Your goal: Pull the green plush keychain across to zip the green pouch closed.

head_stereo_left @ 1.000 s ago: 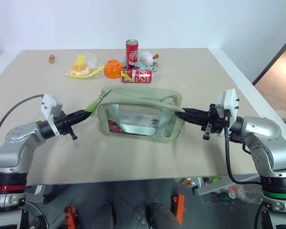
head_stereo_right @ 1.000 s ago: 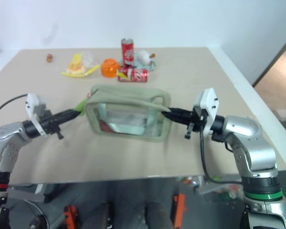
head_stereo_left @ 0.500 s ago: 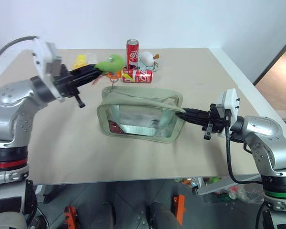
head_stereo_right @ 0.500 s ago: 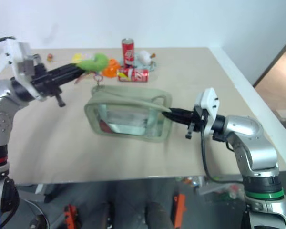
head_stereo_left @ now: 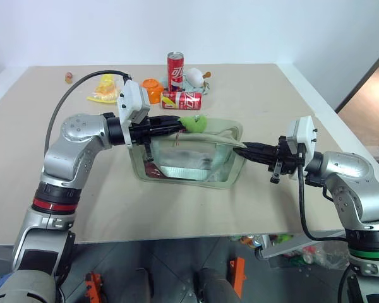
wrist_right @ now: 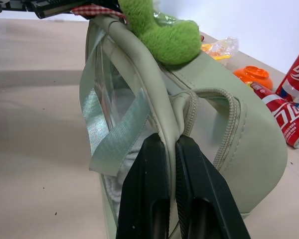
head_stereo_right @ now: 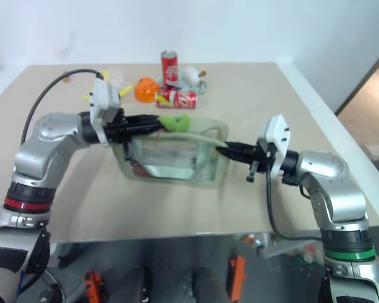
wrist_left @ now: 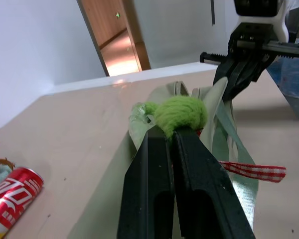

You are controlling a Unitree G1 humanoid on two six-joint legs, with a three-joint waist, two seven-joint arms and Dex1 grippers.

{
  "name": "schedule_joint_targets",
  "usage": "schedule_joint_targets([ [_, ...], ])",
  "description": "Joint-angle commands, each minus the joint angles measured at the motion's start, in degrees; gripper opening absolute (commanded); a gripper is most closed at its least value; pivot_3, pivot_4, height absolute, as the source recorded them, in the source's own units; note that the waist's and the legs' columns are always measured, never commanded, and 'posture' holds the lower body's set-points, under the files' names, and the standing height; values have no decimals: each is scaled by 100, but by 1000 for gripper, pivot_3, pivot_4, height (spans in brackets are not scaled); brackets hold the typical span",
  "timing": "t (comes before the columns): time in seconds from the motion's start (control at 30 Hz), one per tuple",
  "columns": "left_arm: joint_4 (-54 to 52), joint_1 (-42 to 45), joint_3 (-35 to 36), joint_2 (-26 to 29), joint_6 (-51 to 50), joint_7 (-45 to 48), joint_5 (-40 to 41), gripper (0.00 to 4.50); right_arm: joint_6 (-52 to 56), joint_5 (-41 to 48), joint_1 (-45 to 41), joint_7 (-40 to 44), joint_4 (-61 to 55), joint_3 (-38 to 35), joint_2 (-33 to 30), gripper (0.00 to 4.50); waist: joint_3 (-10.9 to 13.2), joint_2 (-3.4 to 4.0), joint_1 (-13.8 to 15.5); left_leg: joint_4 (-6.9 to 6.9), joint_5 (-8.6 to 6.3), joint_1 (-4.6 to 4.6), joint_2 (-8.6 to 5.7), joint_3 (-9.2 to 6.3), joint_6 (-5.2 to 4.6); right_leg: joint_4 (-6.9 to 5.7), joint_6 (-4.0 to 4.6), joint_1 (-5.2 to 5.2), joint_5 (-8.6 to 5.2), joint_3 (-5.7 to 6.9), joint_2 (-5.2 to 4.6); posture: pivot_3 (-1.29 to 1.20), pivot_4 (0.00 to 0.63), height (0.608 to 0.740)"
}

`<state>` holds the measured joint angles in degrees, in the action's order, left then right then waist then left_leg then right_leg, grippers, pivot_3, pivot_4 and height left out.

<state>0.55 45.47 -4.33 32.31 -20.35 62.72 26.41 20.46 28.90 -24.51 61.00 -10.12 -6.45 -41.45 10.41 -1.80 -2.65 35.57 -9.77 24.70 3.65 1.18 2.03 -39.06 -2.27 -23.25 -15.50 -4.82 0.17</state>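
Observation:
The green pouch (head_stereo_left: 188,165) stands upright mid-table, its clear window facing me. The green plush keychain (head_stereo_left: 194,122) sits over the pouch's top edge, about halfway along. My left gripper (head_stereo_left: 180,124) reaches in level from the left and is shut on the keychain (wrist_left: 182,112), the black fingers (wrist_left: 154,169) pressed together under the fuzz. My right gripper (head_stereo_left: 240,150) is shut on the pouch's right end, pinching the rolled top edge (wrist_right: 164,119) beside the strap loop. A red checked ribbon (wrist_left: 254,171) hangs by the keychain.
At the table's far side are an upright red can (head_stereo_left: 175,66), a second can lying down (head_stereo_left: 182,100), an orange bowl (head_stereo_left: 151,85), a yellow wrapper (head_stereo_left: 105,88) and a white item (head_stereo_left: 194,76). The table's right edge (head_stereo_left: 316,101) runs near my right arm.
My left gripper carried the keychain from the pouch's left end, up and then rightward, to the middle of the top edge. The right gripper kept its hold and place.

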Motion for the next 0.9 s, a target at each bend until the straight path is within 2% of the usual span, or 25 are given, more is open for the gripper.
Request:
schedule_joint_targets([
  [0.03, -158, 88, 25, 182, -195, 174, 24, 887, -94, 1, 24, -21, -219, -108, -101, 0, 0, 0, 0, 0, 0, 0, 0, 0, 0, 0, 0, 0, 0, 0, 0, 0, 150, 740],
  [0.13, -238, 138, 138, 307, -315, 226, 78, 2086, -99, 6, -20, -26, -193, -83, -90, 0, 0, 0, -1, 2, 0, 0, 0, -2, 0, -2, -16, 1, -10, 1, 0, 0, 150, 740],
  [0.27, -445, 170, 527, 644, -504, 140, 247, 3406, -140, -20, -107, 49, -72, -28, -88, 0, 0, 0, -3, 2, 0, 0, 1, -3, 0, -3, -16, 0, -9, 1, 1, 0, 150, 740],
  [0.4, -814, -30, 826, 976, -806, -11, 398, 3406, -172, -41, -191, 117, 41, 25, -68, 0, 0, 0, -3, 1, 0, 1, 1, -4, 0, -4, -17, -1, -11, 2, 1, 0, 150, 740],
  [0.53, -1432, -626, 1186, 1203, -1248, -367, 605, 3406, -221, -82, -273, 175, 139, 89, -32, 0, 0, 1, -13, 1, 0, 0, 1, 1, 0, -3, -20, 0, -12, -1, -3, 0, 150, 740],
  [0.7, -1878, -1556, 1739, 767, -1406, -1343, 790, 3406, -269, -91, -312, 216, 207, 130, -11, 0, 0, 0, -6, 3, 0, -5, 4, -3, -1, -9, -16, 4, -10, 4, -2, 0, 150, 740],
  [0.9, -1905, -2181, 1695, 375, -1198, -1819, 650, 3406, -296, -96, -313, 240, 234, 144, -16, 0, 0, 0, -5, 7, 5, -7, 4, -4, -1, -8, -12, 6, -1, 3, 0, 0, 150, 740],
])
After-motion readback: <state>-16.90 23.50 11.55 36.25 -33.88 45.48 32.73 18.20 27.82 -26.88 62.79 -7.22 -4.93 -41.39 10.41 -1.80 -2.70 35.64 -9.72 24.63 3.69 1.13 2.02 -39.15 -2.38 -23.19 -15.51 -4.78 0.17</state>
